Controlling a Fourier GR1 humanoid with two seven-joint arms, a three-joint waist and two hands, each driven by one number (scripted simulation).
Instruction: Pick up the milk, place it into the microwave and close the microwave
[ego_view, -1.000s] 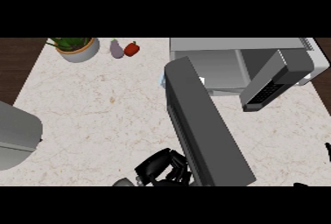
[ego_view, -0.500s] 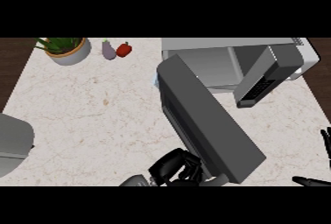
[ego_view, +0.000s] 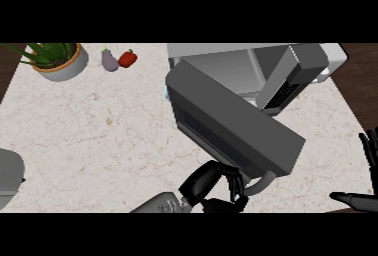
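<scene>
Left hand (ego_view: 210, 182): fingers curled, pressed to near end of open microwave door (ego_view: 236, 127); handle (ego_view: 258, 186) just right of it; right hand (ego_view: 367, 197) rests spread, well off right; milk hidden beyond door, position cannot be told.

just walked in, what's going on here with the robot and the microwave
The robot's left hand is at the free end of the microwave door, next to its handle. The door stands swung out over the counter, so the microwave is not shut yet. The milk does not show plainly, so I cannot tell whether it is inside. The right hand rests open at the view's right edge, touching nothing.
</scene>
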